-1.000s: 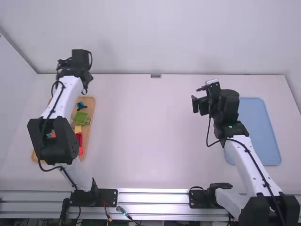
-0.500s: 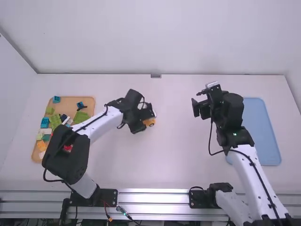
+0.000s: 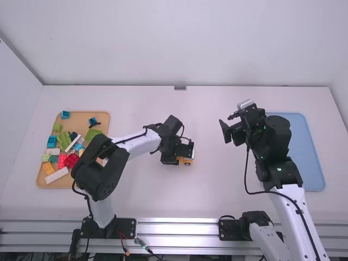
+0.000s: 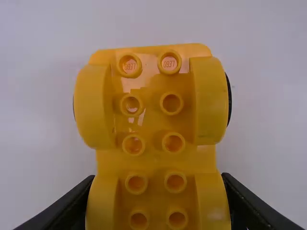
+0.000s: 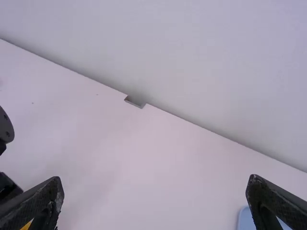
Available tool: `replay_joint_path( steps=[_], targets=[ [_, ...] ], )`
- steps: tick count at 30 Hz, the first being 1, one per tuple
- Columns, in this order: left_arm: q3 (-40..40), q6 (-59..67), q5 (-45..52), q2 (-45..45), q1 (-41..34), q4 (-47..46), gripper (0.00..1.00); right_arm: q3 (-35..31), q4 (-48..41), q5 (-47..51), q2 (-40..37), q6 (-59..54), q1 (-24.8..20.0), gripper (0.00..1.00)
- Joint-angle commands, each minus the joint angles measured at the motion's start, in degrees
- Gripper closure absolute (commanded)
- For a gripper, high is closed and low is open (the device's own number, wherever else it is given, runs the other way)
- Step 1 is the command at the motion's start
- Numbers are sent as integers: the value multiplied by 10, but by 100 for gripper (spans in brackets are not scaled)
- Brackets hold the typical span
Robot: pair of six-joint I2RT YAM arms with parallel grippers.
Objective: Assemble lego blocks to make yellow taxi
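Yellow taxi [image 3: 186, 161], shifted rightward, closer to camera

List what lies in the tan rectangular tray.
The tray holds plastic blocks in green, blue, red, orange and white; anything beneath the left arm's black elbow is hidden.

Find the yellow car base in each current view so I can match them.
High view: right of the picture's middle, below centre.
Left wrist view: large and central, studs facing the camera, running off the bottom edge.
Right wrist view: probably the yellow patch in the bottom left corner.
Shared landmark: the white table.
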Motion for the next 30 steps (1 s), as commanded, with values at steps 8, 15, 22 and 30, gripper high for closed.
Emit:
replay_joint_path(
  steps=[8,15,22,30],
  targets=[
    [3,-50,-31,47,2,20,98,21,0,-16,3,-2,2,1],
    [7,-68,-30,47,4,23,24,21,0,-16,3,-2,2,1],
    [53,-112,-27,34,7,-27,1,21,4,-16,3,-2,2,1],
    [178,-214,9,-41,116,-171,1,21,4,-16,3,-2,2,1]
  ],
)
